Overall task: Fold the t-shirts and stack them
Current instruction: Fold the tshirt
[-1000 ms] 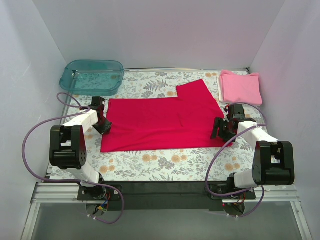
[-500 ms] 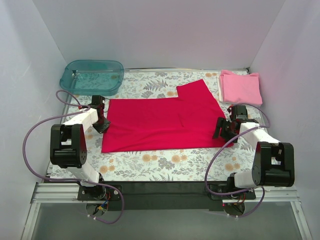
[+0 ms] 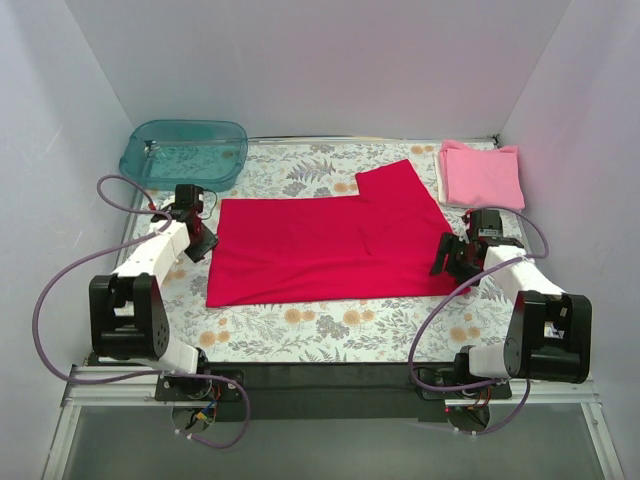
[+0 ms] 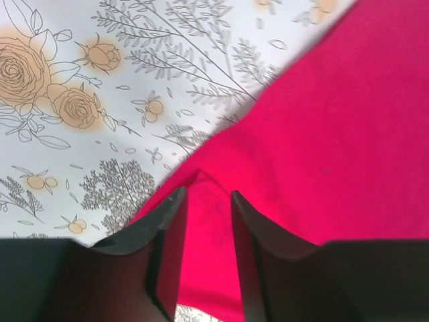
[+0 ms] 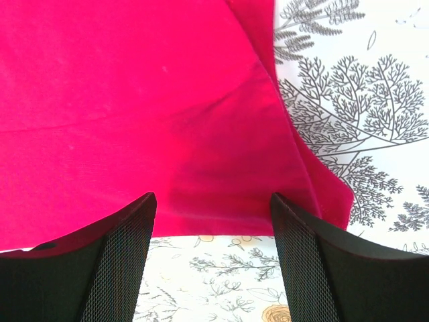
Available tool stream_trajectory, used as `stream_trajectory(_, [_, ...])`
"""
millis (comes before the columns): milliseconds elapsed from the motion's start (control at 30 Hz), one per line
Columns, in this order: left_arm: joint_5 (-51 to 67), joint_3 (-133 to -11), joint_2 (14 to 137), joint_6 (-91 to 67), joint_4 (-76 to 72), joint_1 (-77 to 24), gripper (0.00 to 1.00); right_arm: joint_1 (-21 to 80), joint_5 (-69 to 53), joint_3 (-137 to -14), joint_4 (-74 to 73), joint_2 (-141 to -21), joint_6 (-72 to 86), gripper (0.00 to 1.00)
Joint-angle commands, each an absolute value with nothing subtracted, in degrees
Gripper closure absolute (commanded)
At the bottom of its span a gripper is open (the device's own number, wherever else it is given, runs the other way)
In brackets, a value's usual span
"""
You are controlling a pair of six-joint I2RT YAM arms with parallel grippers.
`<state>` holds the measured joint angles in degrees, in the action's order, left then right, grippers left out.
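Observation:
The red t-shirt (image 3: 320, 245) lies spread flat across the middle of the floral table, one sleeve toward the back right. The pink t-shirt (image 3: 482, 175) sits folded at the back right corner. My left gripper (image 3: 203, 243) is at the red shirt's left edge. In the left wrist view its fingers (image 4: 167, 228) stand a little apart, with a corner of the red cloth (image 4: 322, 134) showing in the gap. My right gripper (image 3: 448, 262) hovers open at the shirt's right edge. In the right wrist view its wide jaws (image 5: 212, 198) frame the red hem (image 5: 134, 100), holding nothing.
A teal translucent tub (image 3: 185, 152) stands at the back left corner. White walls close in the table on three sides. Bare floral cloth (image 3: 330, 325) runs along the front, between the shirt and the arm bases.
My left gripper has risen at the shirt's left edge and its jaws have parted. The right gripper has shifted slightly to the right, still open.

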<state>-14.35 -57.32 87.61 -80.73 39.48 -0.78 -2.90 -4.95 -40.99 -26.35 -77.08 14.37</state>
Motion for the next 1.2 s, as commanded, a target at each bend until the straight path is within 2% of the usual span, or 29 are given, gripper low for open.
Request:
stream_trajectory(0, [-13.7, -56.3, 81.4, -80.9, 42.1, -3.9, 0.67, -1.8, -6.7, -44.7, -27.2, -75.3, 14.9, 0.36])
stream_trajectory(167, [-12.6, -52.8, 79.4, -84.2, 43.6, -9.9, 0.64, -0.1, -5.6, -45.7, -27.6, -76.0, 14.7, 0.37])
stream_trajectory(467, [-11.1, -47.0, 84.8, -87.4, 41.5, -10.1, 0.64, -0.1, -2.7, -44.1, -30.3, -80.0, 14.5, 0.39])
stream_trajectory(700, [-9.5, -43.9, 87.0, -88.2, 44.8, -6.3, 0.64, -0.1, -2.5, -40.7, -36.8, -82.4, 16.2, 0.37])
stream_trajectory(867, [-8.6, -43.2, 83.0, -86.0, 48.4, -1.1, 0.64, -0.2, -3.5, -39.2, -42.4, -81.9, 15.9, 0.36])
stream_trajectory(1167, [-7.8, -42.8, 75.5, -86.0, 54.9, 1.6, 0.64, -0.4, -6.5, -37.3, -47.1, -78.2, 15.9, 0.33])
